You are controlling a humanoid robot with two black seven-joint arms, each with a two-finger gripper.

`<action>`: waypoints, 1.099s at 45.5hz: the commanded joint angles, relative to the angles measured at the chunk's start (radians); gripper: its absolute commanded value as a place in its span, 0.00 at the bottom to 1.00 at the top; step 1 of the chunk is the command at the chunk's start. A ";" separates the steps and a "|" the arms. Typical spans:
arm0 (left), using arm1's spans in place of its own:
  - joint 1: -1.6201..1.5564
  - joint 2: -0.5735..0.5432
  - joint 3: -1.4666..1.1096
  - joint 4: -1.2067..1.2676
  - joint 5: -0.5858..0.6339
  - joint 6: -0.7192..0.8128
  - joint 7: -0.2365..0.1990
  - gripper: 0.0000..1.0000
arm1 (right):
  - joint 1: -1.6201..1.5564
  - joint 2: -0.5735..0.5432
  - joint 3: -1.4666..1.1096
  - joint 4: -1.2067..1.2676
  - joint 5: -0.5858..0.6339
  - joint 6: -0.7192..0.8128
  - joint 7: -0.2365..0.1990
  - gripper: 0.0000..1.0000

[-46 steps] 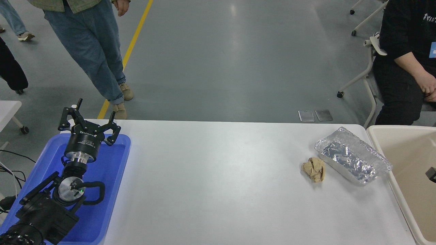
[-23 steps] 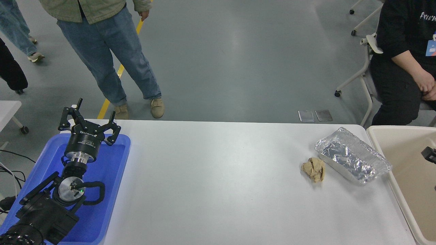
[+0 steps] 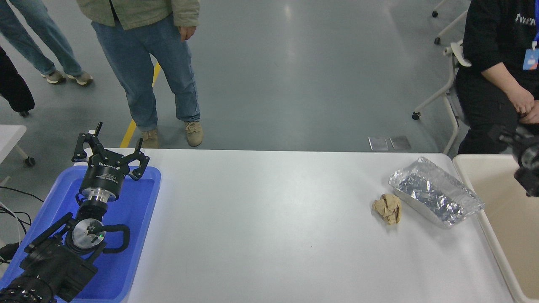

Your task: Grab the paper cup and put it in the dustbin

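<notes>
The paper cup is out of view; I cannot see it on the table or in either gripper. The beige dustbin (image 3: 501,227) stands at the table's right end, cut off by the picture's edge. My right gripper (image 3: 525,162) shows only as a dark shape at the right edge, above the bin's far side. My left gripper (image 3: 110,152) stays parked at the lower left over the blue tray (image 3: 139,235), open and holding nothing.
A crumpled tan paper ball (image 3: 388,208) lies beside a silver foil tray (image 3: 436,192) near the bin. One person (image 3: 147,63) stands beyond the table's far left corner. Another person (image 3: 497,63) sits on a chair at the far right.
My right gripper has risen and come further into view above the bin's far side. The standing person has stepped to the right. The left arm has not moved.
</notes>
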 commanded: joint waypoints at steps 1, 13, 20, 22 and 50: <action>0.000 0.000 0.000 0.000 0.001 0.000 -0.001 1.00 | 0.331 0.003 -0.208 0.334 0.003 0.043 0.000 1.00; 0.000 0.000 0.000 0.000 0.001 0.000 0.001 1.00 | 0.630 0.000 -0.275 0.517 0.000 0.348 0.000 1.00; 0.000 0.000 0.001 0.000 -0.001 0.001 0.001 1.00 | 0.794 0.003 -0.316 0.609 -0.003 0.560 0.000 1.00; 0.000 0.000 0.000 -0.001 0.001 0.001 0.001 1.00 | 0.837 0.003 -0.321 0.646 -0.007 0.600 0.000 1.00; 0.000 0.000 0.000 0.000 -0.001 0.001 -0.001 1.00 | 1.073 -0.001 -0.324 0.891 -0.014 0.880 0.000 1.00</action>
